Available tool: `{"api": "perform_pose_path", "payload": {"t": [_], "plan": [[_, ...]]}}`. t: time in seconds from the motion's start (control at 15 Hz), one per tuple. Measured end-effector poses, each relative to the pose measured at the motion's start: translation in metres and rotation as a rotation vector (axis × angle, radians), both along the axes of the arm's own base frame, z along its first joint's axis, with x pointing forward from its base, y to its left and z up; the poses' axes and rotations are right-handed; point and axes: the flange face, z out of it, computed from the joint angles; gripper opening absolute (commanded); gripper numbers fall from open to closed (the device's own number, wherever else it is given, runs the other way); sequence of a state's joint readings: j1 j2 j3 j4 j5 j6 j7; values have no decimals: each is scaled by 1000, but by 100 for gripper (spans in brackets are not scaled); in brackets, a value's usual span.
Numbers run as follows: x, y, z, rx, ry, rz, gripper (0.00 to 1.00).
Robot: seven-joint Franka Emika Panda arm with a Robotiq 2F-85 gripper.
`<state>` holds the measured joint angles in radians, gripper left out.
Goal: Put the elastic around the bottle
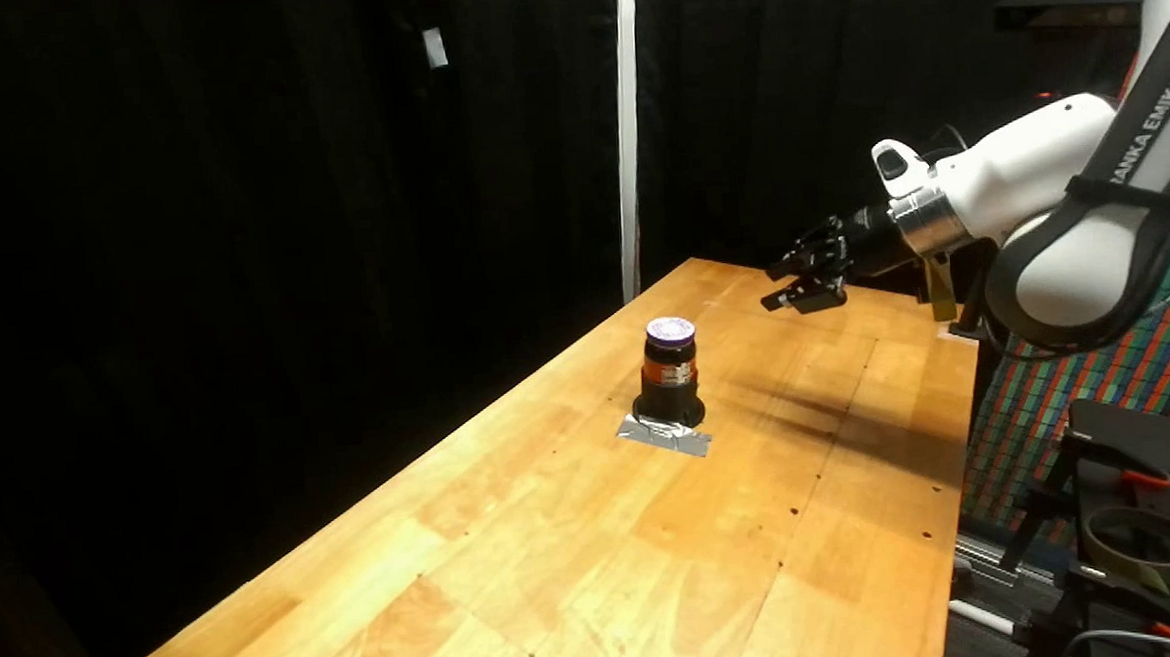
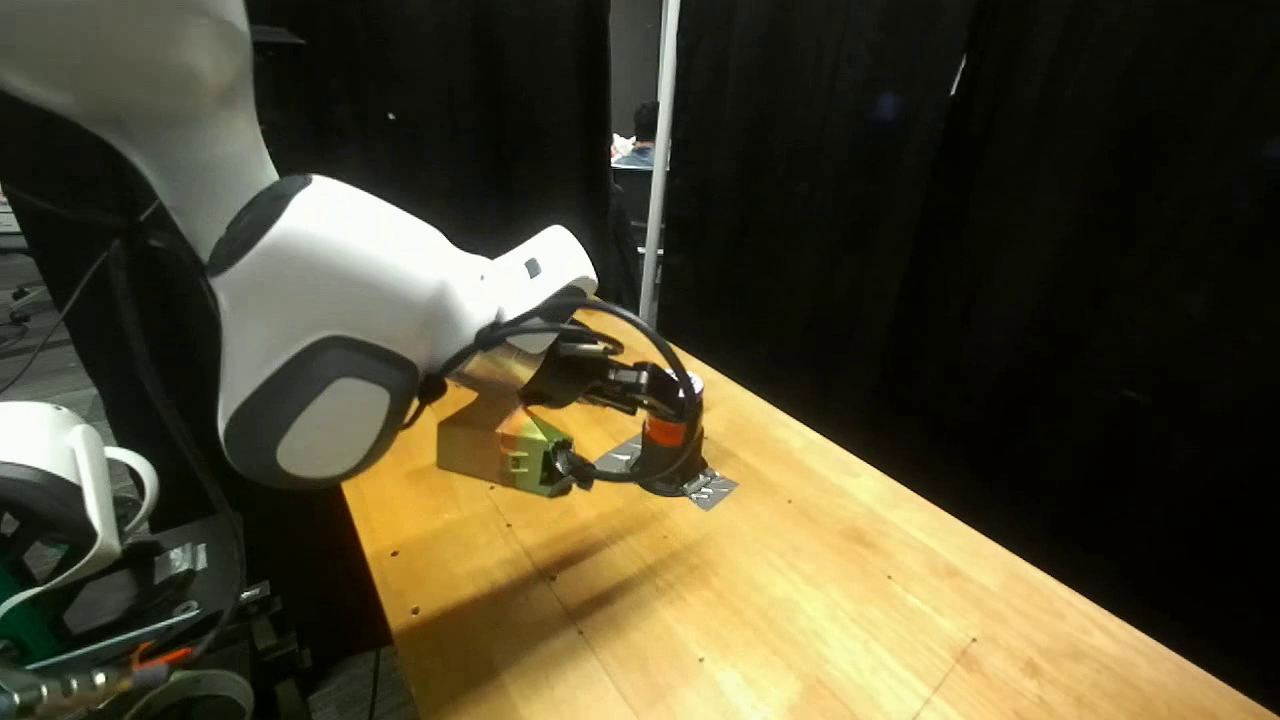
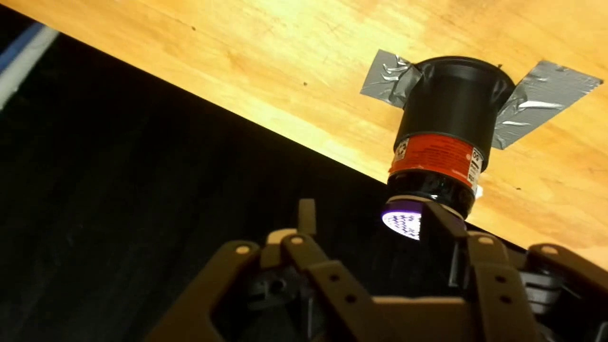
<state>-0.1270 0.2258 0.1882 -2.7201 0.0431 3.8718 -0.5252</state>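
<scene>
Behind the black gripper (image 1: 773,287), its linkages (image 3: 342,288) set with pale pins (image 3: 485,240), come a silver collar (image 1: 928,220) and a rounded white arm (image 1: 1032,160) lettered "EMIKA" on dark trim (image 1: 1158,88). Below is a boxy yellowish housing (image 2: 490,455); alongside loops a black cable (image 2: 650,332).

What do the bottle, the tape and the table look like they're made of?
The bottle could be glass or hard plastic; its dark body looks glossy, with a small bright glint, but that doesn't settle which. The tape is probably plastic-coated duct tape: silver-grey, shiny, creased, with bright streaks on the folds. The table looks like wood, smooth and perhaps satin-finished, from its joined blocks in varied tones.
</scene>
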Motion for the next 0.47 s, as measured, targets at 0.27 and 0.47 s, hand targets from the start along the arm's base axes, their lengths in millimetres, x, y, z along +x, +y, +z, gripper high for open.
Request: {"api": "perform_pose_path", "payload": {"t": [0.27,0.47], "plan": [[-6,-19,41,-6,150,-143,100],[-17,-51,51,-6,216,-208,100]]}}
